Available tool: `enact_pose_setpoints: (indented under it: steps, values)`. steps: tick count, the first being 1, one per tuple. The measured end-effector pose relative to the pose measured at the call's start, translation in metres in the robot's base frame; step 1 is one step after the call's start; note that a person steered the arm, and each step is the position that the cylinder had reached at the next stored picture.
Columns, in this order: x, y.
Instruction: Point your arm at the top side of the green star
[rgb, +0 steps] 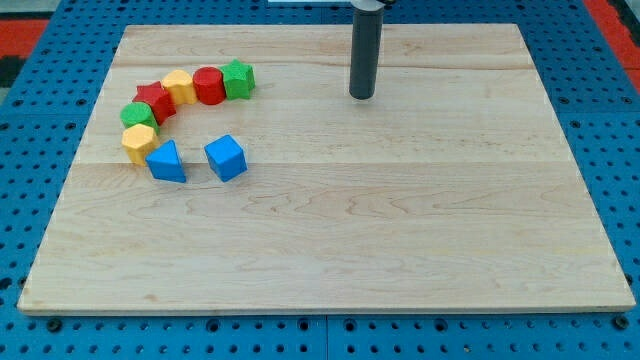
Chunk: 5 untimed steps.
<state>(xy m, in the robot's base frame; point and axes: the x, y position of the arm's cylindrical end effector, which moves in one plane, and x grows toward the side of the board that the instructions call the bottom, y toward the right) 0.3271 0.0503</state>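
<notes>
1. The green star (238, 79) lies on the wooden board (400, 230) well apart from the tip (361, 96), off to the tip's left in the view and about level with it, nearer the view's top.
2. The tip is the lower end of a straight dark rod that comes down from the view's top; it has no jaws to open or close, so nothing is clamped, and it touches no block.
3. Touching the star on the side away from the tip is a red cylinder (209, 85), then a yellow block (180, 86), then a red block (154, 101), its shape hard to make out, possibly a star.
4. The curve carries on farther left of the tip and toward the view's bottom with a green block (138, 114) and a yellow hexagon-like block (138, 141).
5. A blue triangular block (166, 161) sits just beside that yellow one.
6. A blue cube-like block (226, 157) stands apart from it, closer to the tip, below and left of it.
</notes>
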Motion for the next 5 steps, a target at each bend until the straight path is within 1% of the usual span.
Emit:
enact_pose_setpoints:
  steps: [1, 2, 3, 4, 5]
  values:
    - [-0.014, -0.005]
    - [-0.059, -0.044]
    - [-0.093, -0.111]
    - [-0.087, -0.190]
    - [-0.049, -0.236]
